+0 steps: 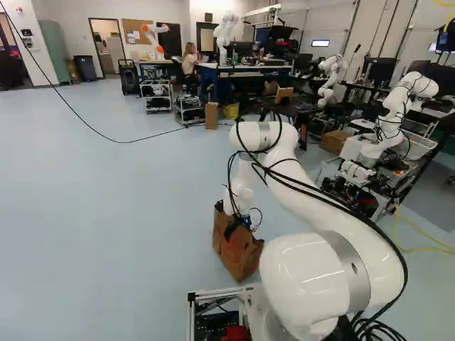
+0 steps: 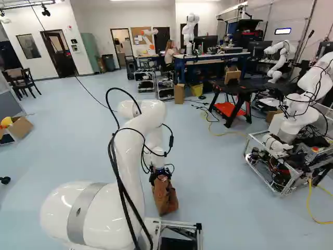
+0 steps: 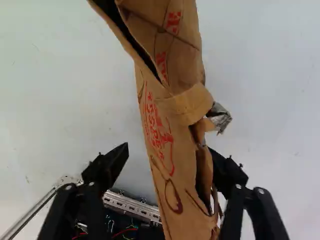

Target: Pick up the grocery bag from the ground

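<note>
My open, black two-fingered tool [image 3: 167, 148] straddles the creased brown-paper bag [image 3: 172, 200] on the pale-blue floor [image 1: 106, 213]. Reaching looks done; gripping and lifting (the real work) remain.

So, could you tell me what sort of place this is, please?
Probably a robotics lab or workshop: other white jointed robot arms stand around, with a long blue-framed workbench and a black-topped table with a red lower shelf.

White, rounded arm [image 1: 302, 277]; smooth grey bands [image 1: 353, 266]; looping black cables [image 2: 120, 183]; black fingers [image 3: 111, 165] with silvery screws [image 3: 261, 190].
</note>
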Robot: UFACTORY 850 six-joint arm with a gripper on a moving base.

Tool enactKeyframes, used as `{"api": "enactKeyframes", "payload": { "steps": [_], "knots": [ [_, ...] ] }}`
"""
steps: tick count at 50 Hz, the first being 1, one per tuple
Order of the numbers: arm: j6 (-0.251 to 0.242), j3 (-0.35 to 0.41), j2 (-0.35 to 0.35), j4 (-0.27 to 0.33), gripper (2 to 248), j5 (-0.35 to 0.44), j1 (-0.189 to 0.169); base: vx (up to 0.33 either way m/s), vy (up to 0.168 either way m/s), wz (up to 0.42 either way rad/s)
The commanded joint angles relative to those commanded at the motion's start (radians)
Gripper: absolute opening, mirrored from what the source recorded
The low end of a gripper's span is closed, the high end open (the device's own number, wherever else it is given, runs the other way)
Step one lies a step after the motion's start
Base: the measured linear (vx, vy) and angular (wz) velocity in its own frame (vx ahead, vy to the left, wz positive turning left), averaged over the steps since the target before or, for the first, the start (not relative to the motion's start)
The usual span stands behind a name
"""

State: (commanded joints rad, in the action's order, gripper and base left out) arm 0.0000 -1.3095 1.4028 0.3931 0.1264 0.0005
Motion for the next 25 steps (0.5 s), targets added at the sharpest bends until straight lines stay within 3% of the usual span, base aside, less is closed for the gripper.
{"api": "enactKeyframes", "payload": {
  "steps": [4,5,9,10,14,15,20,21,25],
  "knots": [
    [0.0,0.0,0.0,0.0,201,0.0,0.0,0.0,0.0,0.0],
    [0.0,0.0,0.0,0.0,162,0.0,0.0,0.0,0.0,0.0],
    [0.0,0.0,0.0,0.0,162,0.0,0.0,0.0,0.0,0.0],
    [0.0,0.0,0.0,0.0,124,0.0,0.0,0.0,0.0,0.0],
    [0.0,0.0,0.0,0.0,124,0.0,0.0,0.0,0.0,0.0],
    [0.0,0.0,0.0,0.0,84,0.0,0.0,0.0,0.0,0.0],
    [0.0,0.008,-0.009,0.0,84,0.0,0.0,0.0,0.0,0.0],
    [0.0,0.011,-0.012,0.0,45,0.0,0.0,0.0,0.0,0.0],
    [0.0,0.022,-0.025,0.0,45,0.0,0.0,0.0,0.0,0.0]
  ]
}}
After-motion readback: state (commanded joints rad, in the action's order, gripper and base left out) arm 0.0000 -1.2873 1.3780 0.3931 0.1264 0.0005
